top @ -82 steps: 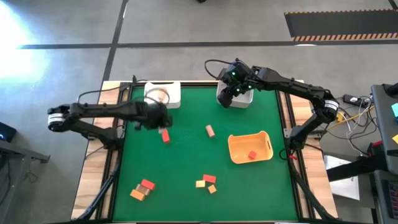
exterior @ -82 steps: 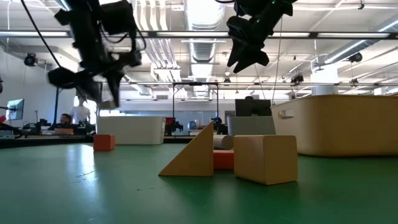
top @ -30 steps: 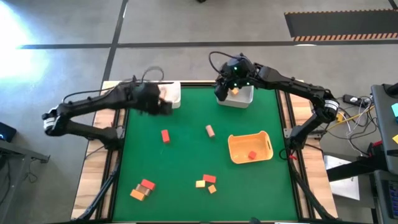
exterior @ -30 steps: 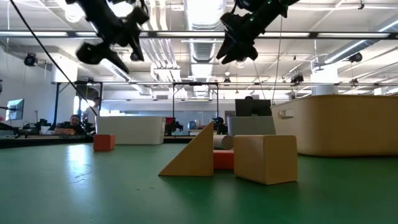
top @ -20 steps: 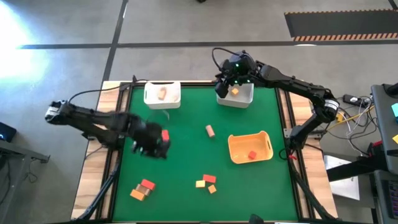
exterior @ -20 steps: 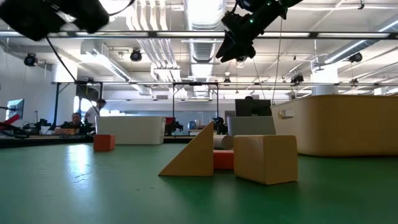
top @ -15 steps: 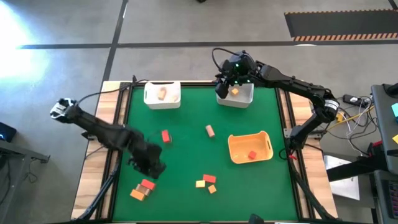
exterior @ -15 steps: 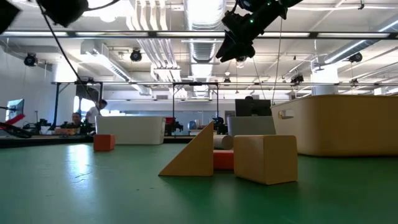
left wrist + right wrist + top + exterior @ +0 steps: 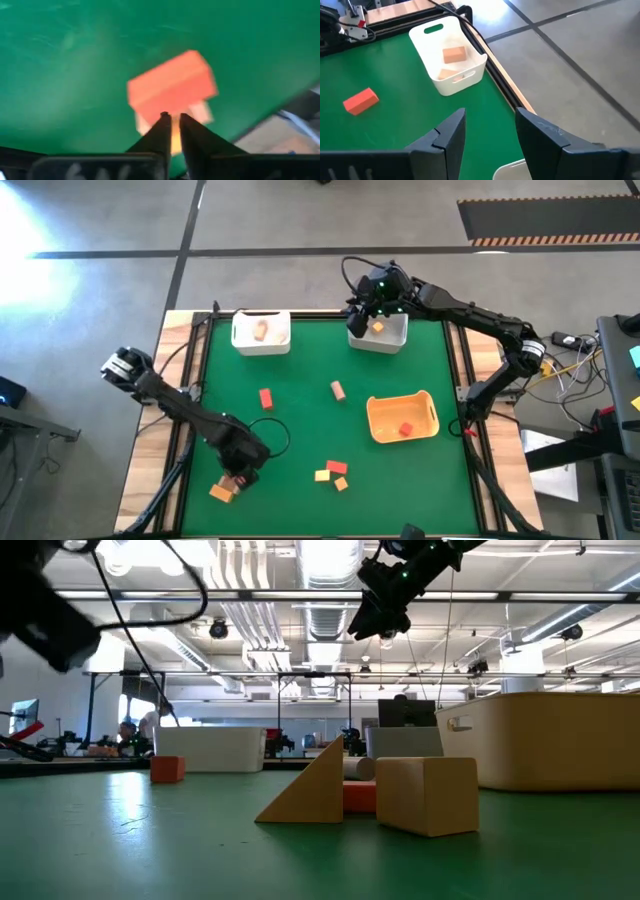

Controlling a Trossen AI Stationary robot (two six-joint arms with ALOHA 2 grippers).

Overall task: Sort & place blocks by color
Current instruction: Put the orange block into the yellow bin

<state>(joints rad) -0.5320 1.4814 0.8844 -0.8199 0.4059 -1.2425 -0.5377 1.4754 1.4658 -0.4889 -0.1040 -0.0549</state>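
My left gripper (image 9: 172, 119) is shut and points down over the near-left pile. There a red block (image 9: 172, 92) lies on a tan block (image 9: 202, 112), with an orange block (image 9: 221, 492) beside them. My right gripper (image 9: 490, 120) hangs open over the far-right white bin (image 9: 392, 340), which holds an orange block (image 9: 378, 327). The far-left white bin (image 9: 261, 332) holds tan blocks (image 9: 454, 54). On the mat lie a red block (image 9: 266, 398), a tan cylinder (image 9: 338, 390) and three small blocks (image 9: 333, 472). My left gripper's shut fingertips (image 9: 164, 122) stand at the red block's near edge (image 9: 167, 111), coming from above. I cannot tell whether they touch it.
An orange tray (image 9: 425, 405) with a red block (image 9: 405, 429) stands at the right of the mat. In the low view a yellow wedge (image 9: 312, 785) and a tan cube (image 9: 428, 795) stand close to the camera. Free green mat lies in the middle.
My left gripper has swung from the far-left white bin toward the table's near edge and come down over the near-left pile, tipping to point more steeply down.
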